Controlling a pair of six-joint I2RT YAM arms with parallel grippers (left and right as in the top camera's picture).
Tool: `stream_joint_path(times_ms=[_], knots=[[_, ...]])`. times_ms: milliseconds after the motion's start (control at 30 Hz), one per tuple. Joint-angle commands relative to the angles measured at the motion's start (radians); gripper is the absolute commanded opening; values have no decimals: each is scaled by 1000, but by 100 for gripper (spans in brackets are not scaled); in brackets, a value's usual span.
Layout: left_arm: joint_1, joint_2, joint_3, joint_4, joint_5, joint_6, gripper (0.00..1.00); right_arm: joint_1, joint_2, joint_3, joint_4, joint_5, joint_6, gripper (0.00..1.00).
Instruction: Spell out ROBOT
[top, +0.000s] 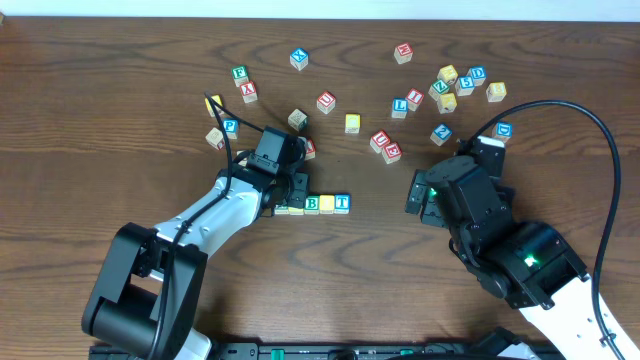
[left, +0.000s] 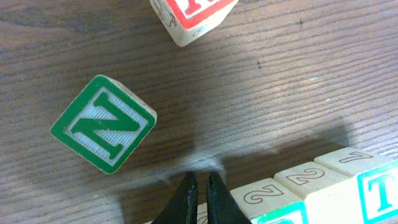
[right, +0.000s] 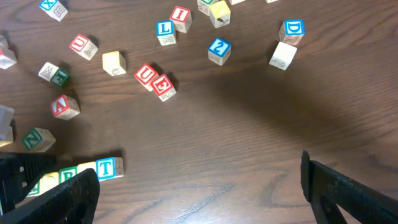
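Note:
A row of wooden cubes lies in front of the middle of the table. It ends on the right in a green B (top: 312, 204), a yellow-faced cube (top: 327, 204) and a blue T (top: 343, 203). My left gripper (top: 290, 196) hangs over the row's left end and hides the cubes there. In the left wrist view its fingertips (left: 200, 186) are shut with nothing between them, just above a cube edge, with the T (left: 379, 193) at the right. My right gripper (right: 202, 193) stands wide open over bare wood, to the right of the T (right: 105, 167).
A green N cube (left: 102, 122) and a red-lettered cube (left: 193, 15) lie just behind the left gripper. Several loose cubes are scattered across the back, among them red U and E (right: 154, 79) and a blue 2 (right: 219, 50). Black cables arc over both arms.

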Motion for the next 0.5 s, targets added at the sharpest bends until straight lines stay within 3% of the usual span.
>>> stream_joint_path(times_ms=[0, 467], knots=[[0, 3, 39, 2, 0, 21, 7, -8, -4, -2, -2, 19, -13, 99], [0, 2, 64, 28, -6, 21, 7, -8, -4, -2, -2, 19, -13, 99]])
